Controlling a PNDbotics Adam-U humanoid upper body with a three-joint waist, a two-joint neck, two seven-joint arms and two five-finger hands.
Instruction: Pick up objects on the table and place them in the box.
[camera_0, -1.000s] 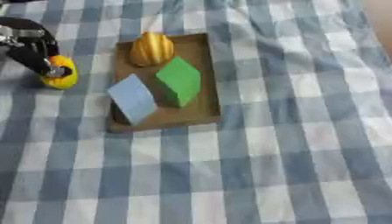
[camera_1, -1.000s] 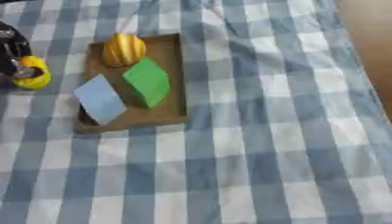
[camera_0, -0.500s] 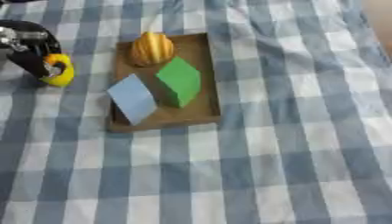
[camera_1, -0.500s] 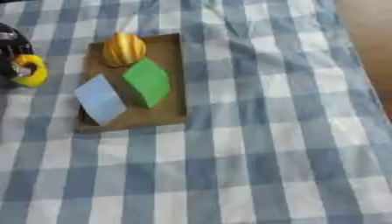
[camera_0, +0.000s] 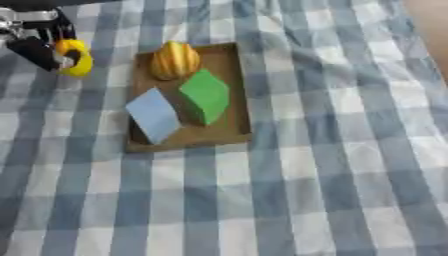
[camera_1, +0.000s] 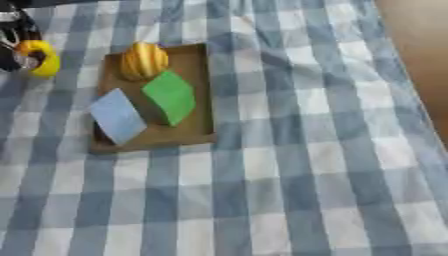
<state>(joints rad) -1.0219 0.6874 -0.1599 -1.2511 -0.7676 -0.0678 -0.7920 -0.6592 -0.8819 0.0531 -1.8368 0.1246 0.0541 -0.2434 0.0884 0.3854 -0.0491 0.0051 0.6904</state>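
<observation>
Gripping a smooth yellow object (camera_0: 75, 57), my left robot hand (camera_0: 37, 42) curls round it at the far left, beside the shallow brown box (camera_0: 234, 107). Inside sit a golden-brown croissant (camera_0: 175, 60), a pale blue block (camera_0: 154, 115) and a green block (camera_0: 206, 95) on the checked cloth-covered tabletop (camera_0: 332, 165).

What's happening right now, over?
Left hand shut on yellow rounded object, left of brown cardboard box. Right hand out of view. Path to box unobstructed.

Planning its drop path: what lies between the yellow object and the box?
Only bare checked cloth separates the yellow object in the left robot hand from the box, in the left eye view.
</observation>
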